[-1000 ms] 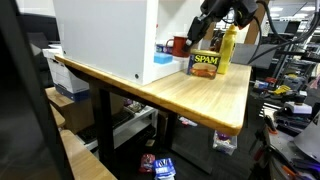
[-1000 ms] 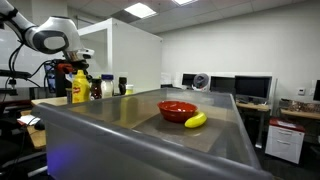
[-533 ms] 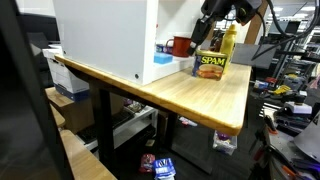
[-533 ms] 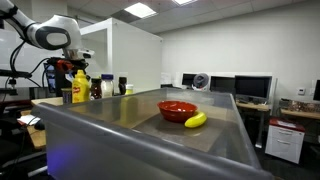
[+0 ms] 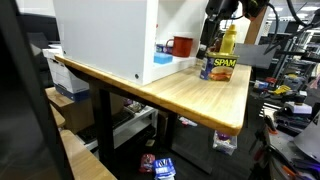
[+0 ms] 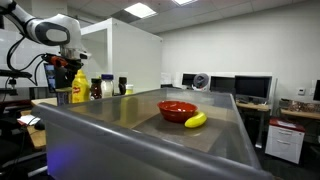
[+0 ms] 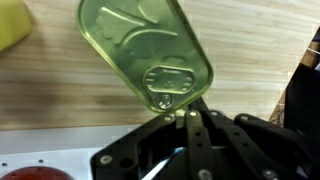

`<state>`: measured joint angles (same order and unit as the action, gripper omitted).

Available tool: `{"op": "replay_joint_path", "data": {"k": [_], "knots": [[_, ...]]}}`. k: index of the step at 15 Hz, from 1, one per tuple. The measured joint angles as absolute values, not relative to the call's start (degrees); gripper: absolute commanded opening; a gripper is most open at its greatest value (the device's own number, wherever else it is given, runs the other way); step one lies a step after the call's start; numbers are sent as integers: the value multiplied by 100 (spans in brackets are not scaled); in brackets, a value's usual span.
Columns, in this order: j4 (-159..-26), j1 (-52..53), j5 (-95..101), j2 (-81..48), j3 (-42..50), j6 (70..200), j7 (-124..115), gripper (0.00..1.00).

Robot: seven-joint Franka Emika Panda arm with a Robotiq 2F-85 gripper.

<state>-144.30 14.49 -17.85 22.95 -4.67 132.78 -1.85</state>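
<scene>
Shut gripper pushing meat can's side at 6 o'clock of lid, can upright on wooden table (image 5: 190,95). No grip, just a push. Mustard bottle (image 5: 228,40) near, at 10 o'clock.

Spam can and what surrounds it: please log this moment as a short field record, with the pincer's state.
Pushed item: Spam can, gold lid with pull tab facing the wrist camera
Pincer: pincer appears shut and empty, against the can's side at the tab end
Can pose: upright on the surface
Behind can: yellow mustard bottle
Beside it: red mug, against the white cabinet
Surface: wooden table
Elsewhere: red bowl with banana beside it
</scene>
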Motion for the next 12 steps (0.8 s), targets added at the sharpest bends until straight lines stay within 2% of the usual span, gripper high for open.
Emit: {"op": "replay_joint_path", "data": {"k": [12], "knots": [[-14294, 1427, -1881, 2320, -532, 12506, -604, 0]]}}
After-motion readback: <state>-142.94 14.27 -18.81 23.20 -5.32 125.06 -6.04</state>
